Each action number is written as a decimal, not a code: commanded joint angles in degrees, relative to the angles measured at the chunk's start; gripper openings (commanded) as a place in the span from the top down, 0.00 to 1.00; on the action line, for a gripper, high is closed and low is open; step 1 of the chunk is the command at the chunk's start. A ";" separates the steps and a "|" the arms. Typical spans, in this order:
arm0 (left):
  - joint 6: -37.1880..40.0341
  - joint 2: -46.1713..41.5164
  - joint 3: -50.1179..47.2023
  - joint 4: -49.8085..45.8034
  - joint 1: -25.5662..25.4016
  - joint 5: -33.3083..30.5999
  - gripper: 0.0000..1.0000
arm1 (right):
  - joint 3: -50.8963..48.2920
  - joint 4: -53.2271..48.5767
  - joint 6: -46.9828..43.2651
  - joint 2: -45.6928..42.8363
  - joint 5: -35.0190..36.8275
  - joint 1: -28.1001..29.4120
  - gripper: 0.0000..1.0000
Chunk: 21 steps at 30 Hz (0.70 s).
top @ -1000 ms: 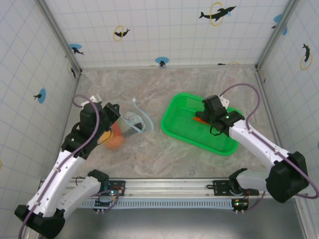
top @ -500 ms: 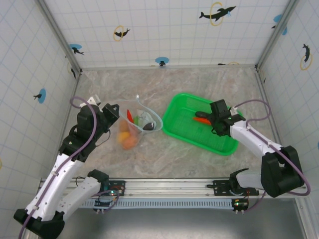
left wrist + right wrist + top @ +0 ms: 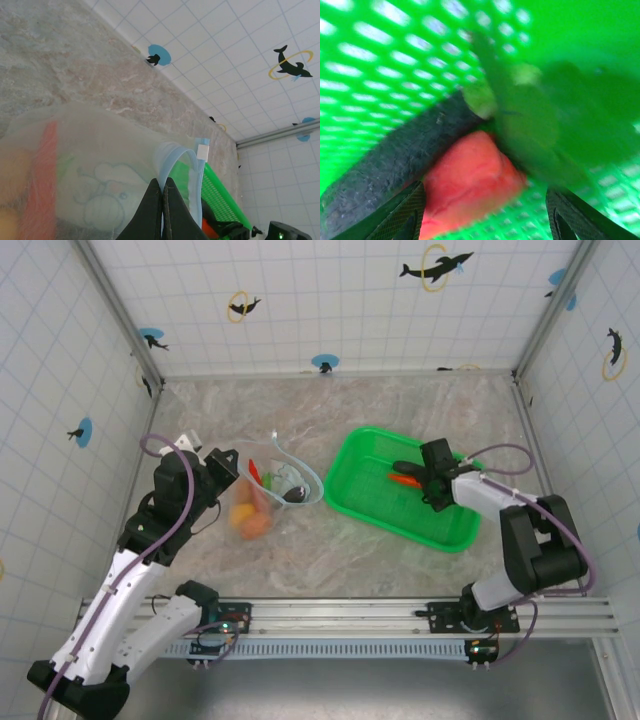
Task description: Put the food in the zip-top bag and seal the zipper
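Currently: left gripper [image 3: 163,196] clamping pale blue zipper strip [image 3: 172,148] of clear elephant-print bag [image 3: 100,150]; right gripper [image 3: 485,220] fingers wide, straddling orange-red toy piece [image 3: 465,185].

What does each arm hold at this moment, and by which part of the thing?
The left jaws pinch the zip-top bag by its zipper, at the mouth edge. The right jaws stand open over food in the green basket, holding nothing.

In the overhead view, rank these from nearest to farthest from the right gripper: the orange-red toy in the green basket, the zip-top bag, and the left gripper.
1. orange-red toy: in the green basket, right beside the right gripper.
2. zip-top bag: on the table, left of the basket.
3. left gripper: farthest left, pinching the bag's edge.
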 commanded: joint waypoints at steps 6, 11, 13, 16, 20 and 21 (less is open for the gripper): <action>2.23 -0.41 3.69 0.68 0.24 -1.42 1.00 | 7.64 6.52 -18.12 12.61 -8.08 -5.09 0.52; 2.23 -0.27 3.96 0.77 0.25 -1.00 1.00 | 9.54 11.37 -24.43 12.87 -12.98 -5.50 0.55; 2.23 -0.27 4.13 0.88 0.24 -0.89 1.00 | 11.05 9.93 -25.39 12.28 -12.98 -5.36 0.58; 2.24 -0.16 4.03 1.02 0.25 -0.46 1.00 | 9.48 11.42 -25.35 8.49 -13.74 -5.31 0.63; 1.89 0.08 3.25 1.88 0.25 0.62 1.00 | 5.52 13.95 -24.01 1.58 -14.21 -5.19 0.64; 1.79 0.18 3.01 2.15 0.25 0.88 1.00 | 4.41 14.62 -23.90 -0.08 -14.49 -5.05 0.64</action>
